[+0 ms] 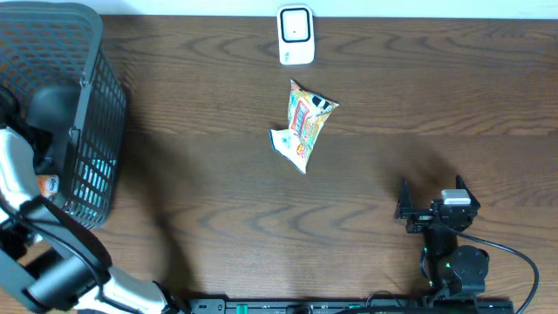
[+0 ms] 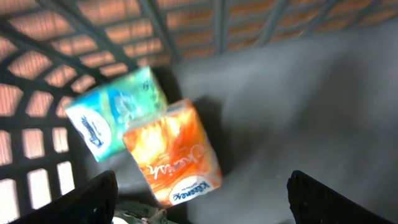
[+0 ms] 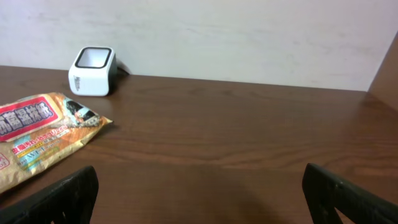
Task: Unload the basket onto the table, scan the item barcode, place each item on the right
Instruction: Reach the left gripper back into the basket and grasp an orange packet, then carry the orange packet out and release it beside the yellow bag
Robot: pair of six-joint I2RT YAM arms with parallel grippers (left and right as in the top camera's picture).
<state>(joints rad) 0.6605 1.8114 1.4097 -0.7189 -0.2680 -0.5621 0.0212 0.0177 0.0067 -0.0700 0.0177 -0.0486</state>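
Note:
My left gripper (image 2: 203, 190) is open down inside the black basket (image 1: 87, 113), its fingers (image 2: 93, 200) wide apart and holding nothing. Just above and between them lies an orange Kleenex pack (image 2: 174, 152), tilted, with a teal Kleenex pack (image 2: 115, 115) behind it to the left. A yellow snack packet (image 1: 305, 122) lies flat on the table's middle, just below the white barcode scanner (image 1: 296, 35). My right gripper (image 1: 432, 187) stands open and empty at the front right; its wrist view shows the snack packet (image 3: 43, 134) and the scanner (image 3: 93, 70) far to its left.
The basket's mesh walls (image 2: 74, 37) close in around my left gripper at the left and back. The basket floor (image 2: 298, 106) to the right of the packs is bare. A pale wall (image 3: 249, 37) runs behind the table's far edge.

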